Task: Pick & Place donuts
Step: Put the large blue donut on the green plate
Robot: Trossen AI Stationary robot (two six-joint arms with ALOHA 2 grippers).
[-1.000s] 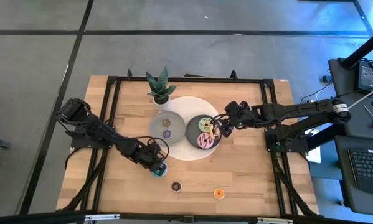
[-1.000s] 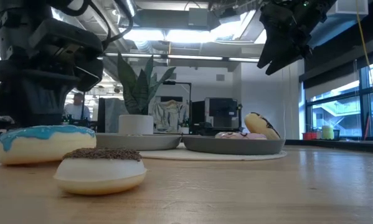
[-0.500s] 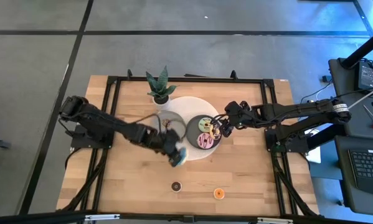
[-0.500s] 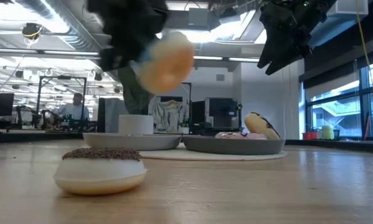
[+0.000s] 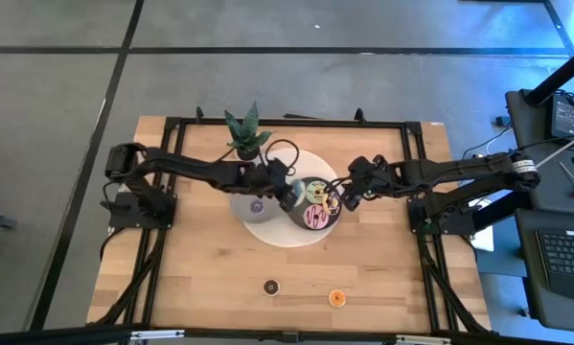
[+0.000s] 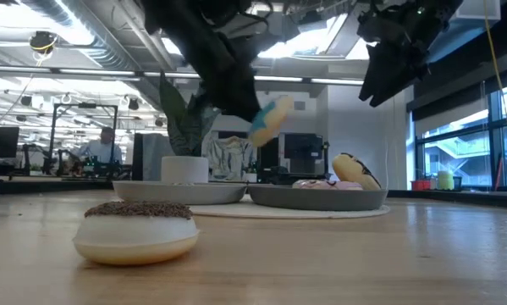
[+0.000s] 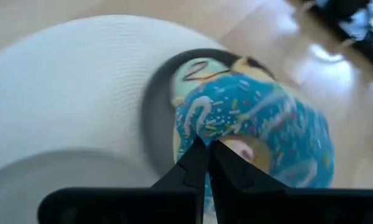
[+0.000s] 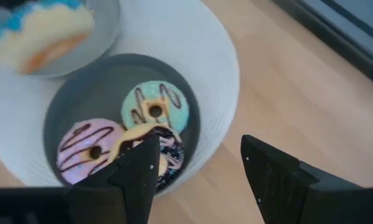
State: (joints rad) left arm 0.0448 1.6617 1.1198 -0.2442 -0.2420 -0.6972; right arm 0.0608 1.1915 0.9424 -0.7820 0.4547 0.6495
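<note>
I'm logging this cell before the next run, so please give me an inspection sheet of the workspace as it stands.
Surface: wooden table with a white round mat.
Job's things: blue donut carried in the air; three donuts in the dark plate; purple donut in the light plate; brown donut and orange donut on the table.
Clutter: potted plant.
Grippers: left gripper shut on the blue donut; right gripper open beside the dark plate.
Cables: black loop on the left arm.
Surroundings: office, seated person.
</note>
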